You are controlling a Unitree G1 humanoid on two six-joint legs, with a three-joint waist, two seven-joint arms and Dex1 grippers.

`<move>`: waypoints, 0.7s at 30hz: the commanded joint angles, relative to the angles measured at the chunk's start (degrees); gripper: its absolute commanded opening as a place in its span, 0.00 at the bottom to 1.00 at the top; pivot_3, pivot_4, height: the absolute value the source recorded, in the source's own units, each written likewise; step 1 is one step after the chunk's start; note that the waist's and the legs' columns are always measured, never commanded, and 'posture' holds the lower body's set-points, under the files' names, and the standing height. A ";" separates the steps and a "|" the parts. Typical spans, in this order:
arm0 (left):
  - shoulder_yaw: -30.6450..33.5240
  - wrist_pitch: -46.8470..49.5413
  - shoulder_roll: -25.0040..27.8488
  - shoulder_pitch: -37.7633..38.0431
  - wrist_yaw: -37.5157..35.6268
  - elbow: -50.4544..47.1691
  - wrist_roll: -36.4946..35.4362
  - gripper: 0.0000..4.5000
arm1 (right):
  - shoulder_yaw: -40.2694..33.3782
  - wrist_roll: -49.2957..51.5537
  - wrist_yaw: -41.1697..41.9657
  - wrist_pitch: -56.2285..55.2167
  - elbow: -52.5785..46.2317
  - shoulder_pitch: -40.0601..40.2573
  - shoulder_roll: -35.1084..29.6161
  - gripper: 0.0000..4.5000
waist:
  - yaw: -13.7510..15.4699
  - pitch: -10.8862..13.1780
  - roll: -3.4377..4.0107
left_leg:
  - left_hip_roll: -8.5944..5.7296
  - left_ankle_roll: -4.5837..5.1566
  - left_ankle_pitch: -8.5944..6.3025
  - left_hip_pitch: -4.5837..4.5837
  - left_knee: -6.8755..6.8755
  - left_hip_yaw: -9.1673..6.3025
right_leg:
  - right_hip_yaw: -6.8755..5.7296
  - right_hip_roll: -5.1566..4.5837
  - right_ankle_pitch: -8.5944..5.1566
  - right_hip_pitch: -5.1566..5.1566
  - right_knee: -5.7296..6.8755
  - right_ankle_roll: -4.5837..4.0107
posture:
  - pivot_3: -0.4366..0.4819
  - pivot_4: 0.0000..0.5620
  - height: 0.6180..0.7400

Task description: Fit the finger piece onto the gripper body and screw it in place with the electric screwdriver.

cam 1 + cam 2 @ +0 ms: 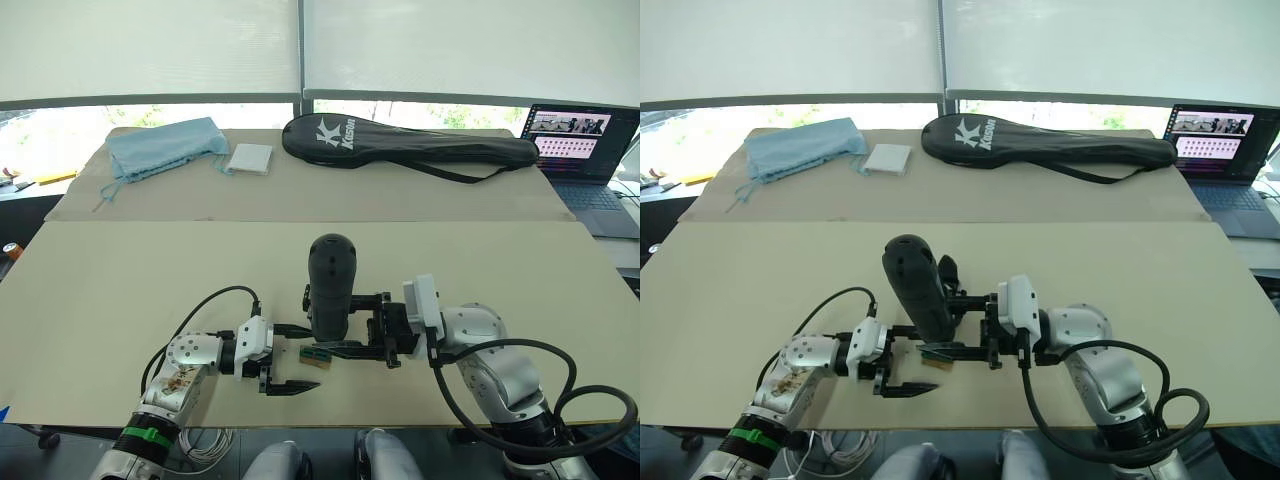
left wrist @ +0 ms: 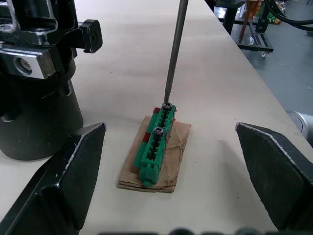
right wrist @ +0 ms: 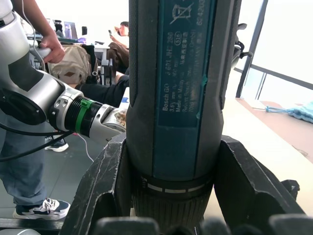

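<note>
Black fingers of the right end effector clamp on the electric screwdriver from both sides, low on its barrel. That grip holds the tool upright, so its thin bit points straight down at the worktop.

Below the right end effector, the bit's tip sits on the head of a screw at the far end of a green slotted block. A second screw stands in the same row, nearer the left wrist. The block looks like a screw holder, so the tool is probably engaging a screw to take to the joint rather than fastening anything yet. A scrap of brown cardboard lies flat under the block.

The left end effector lies low over the worktop with its fingers spread wide, one on each side of the block and touching neither it nor the cardboard. From there it could close to steady the holder if the bit drags it.

The gripper body stands on its rounded base just beyond one left finger, near the block, with its pointed finger up behind the screwdriver. It seems parked within short reach for the fastening step, which has not begun.

Well beyond both end effectors, at the far edge, lie a black racket bag and a blue cloth.
</note>
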 commanded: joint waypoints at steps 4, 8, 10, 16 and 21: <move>-1.64 1.66 0.11 1.73 0.32 1.28 1.09 1.00 | -0.06 1.49 -0.16 -1.20 -1.86 -0.41 0.30 0.43 | 0.00 0.00 0.00 | 0.00 0.00 0.00 0.00 0.00 0.00 | 0.00 0.00 0.00 0.00 0.00 0.00 | 0.48 0.27 1.00; -1.64 2.05 0.19 1.74 0.42 0.84 1.02 1.00 | -0.04 1.40 -0.21 -1.15 -1.76 -0.42 0.16 0.43 | 0.00 0.00 0.00 | 0.00 0.00 0.00 0.00 0.00 0.00 | 0.00 0.00 0.00 0.00 0.00 0.00 | 0.48 0.27 1.00; -1.62 2.26 0.23 1.79 0.50 0.56 0.98 1.00 | -0.05 1.36 -0.23 -1.17 -1.75 -0.36 0.06 0.43 | 0.01 0.00 0.00 | 0.00 0.00 0.00 0.00 0.00 0.00 | 0.00 0.00 0.00 0.00 0.00 0.00 | 0.48 0.27 1.00; -1.59 2.83 0.30 1.84 0.63 -0.11 0.93 1.00 | -0.13 1.16 -0.39 -1.34 -1.65 -0.38 -0.07 0.43 | 0.00 0.00 0.00 | 0.00 0.00 0.00 0.00 0.00 0.00 | 0.00 0.00 0.00 0.00 0.00 0.00 | 0.48 0.27 1.00; -1.60 2.90 0.37 1.90 0.58 -0.21 0.94 1.00 | -0.33 1.26 -0.44 -1.32 -1.69 -0.48 -0.21 0.43 | 0.00 0.00 0.00 | 0.00 0.00 0.00 0.00 0.00 0.00 | 0.00 0.00 0.00 0.00 0.00 0.00 | 0.48 0.27 1.00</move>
